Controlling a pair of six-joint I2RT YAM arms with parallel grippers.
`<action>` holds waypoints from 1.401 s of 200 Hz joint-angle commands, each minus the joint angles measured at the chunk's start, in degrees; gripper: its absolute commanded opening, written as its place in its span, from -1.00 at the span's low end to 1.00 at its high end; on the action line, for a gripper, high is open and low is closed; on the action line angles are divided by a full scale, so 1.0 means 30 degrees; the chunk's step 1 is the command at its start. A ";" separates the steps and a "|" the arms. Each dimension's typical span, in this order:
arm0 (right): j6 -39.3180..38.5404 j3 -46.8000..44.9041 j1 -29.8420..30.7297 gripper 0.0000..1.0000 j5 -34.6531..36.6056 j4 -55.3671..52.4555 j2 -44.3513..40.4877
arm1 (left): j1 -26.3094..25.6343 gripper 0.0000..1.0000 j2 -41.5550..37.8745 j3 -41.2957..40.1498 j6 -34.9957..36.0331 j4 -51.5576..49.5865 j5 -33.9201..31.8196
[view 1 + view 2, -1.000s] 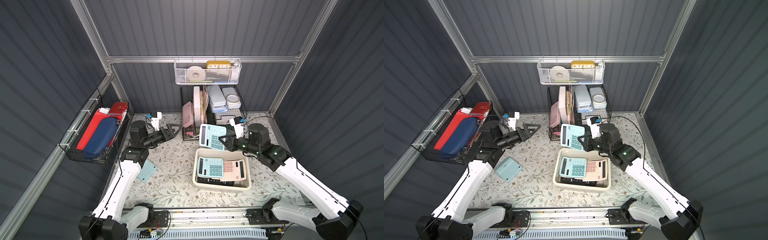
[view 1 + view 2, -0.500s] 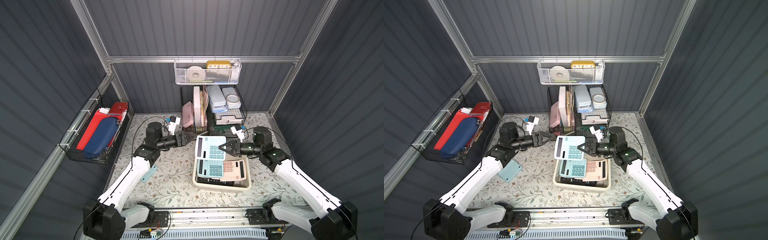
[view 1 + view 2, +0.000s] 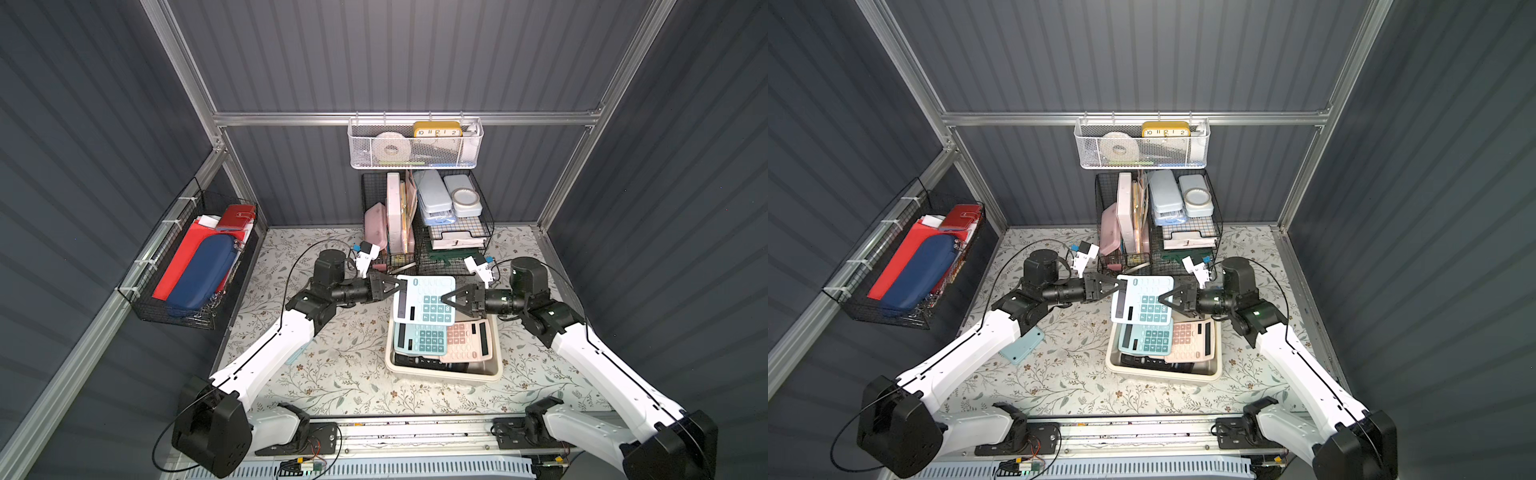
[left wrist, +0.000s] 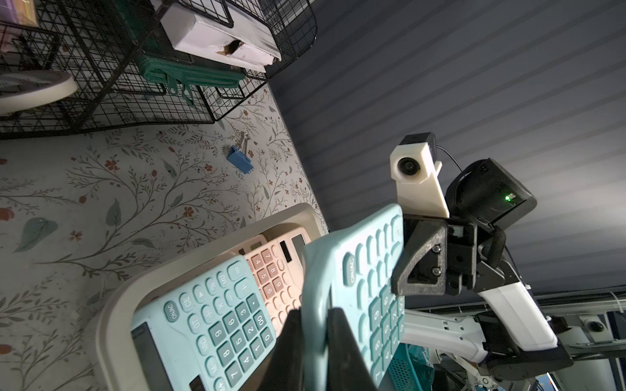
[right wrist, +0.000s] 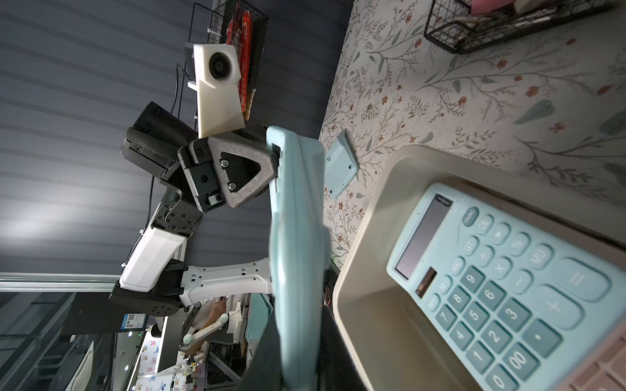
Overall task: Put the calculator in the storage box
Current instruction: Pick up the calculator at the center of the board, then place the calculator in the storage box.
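A light blue calculator [image 3: 424, 299] [image 3: 1144, 299] hangs level in the air over the far end of the cream storage box [image 3: 440, 376] [image 3: 1158, 376]. My left gripper [image 3: 402, 286] [image 4: 313, 325] is shut on its left edge, and my right gripper [image 3: 445, 298] [image 5: 298, 338] is shut on its right edge. The wrist views show the calculator [image 4: 359, 270] [image 5: 294, 220] pinched edge-on between each pair of fingers. Inside the box lie a teal calculator [image 3: 419, 338], a pink calculator [image 3: 467, 340] and a black one [image 3: 419, 361] beneath them.
Black wire baskets [image 3: 428, 224] full of cases stand just behind the held calculator. A white mesh basket [image 3: 415, 145] hangs above them, and a wire basket [image 3: 191, 257] hangs on the left wall. A small light blue flat piece [image 3: 1022, 345] lies under my left arm. A blue clip [image 4: 240, 160] lies on the mat.
My left arm swung in from the left and its jaws closed on the calculator's left edge. My right gripper brought the calculator from tilted upright down to level over the box.
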 commanded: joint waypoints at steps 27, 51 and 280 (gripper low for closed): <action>-0.0619 -0.0219 -0.0444 -0.95 0.0324 -0.0437 -0.0202 | -0.0213 -1.00 0.0314 -0.0370 0.0174 0.0899 0.0856; -0.2604 0.0224 -0.0800 -0.40 0.2470 -0.3414 -0.0577 | -0.0206 -1.00 0.0711 0.0027 0.0596 0.0050 0.0093; -0.6719 0.0312 -0.1509 0.49 0.9830 -0.8410 -0.2349 | -0.3523 -1.00 0.2338 0.1699 0.1648 -0.6616 -0.8559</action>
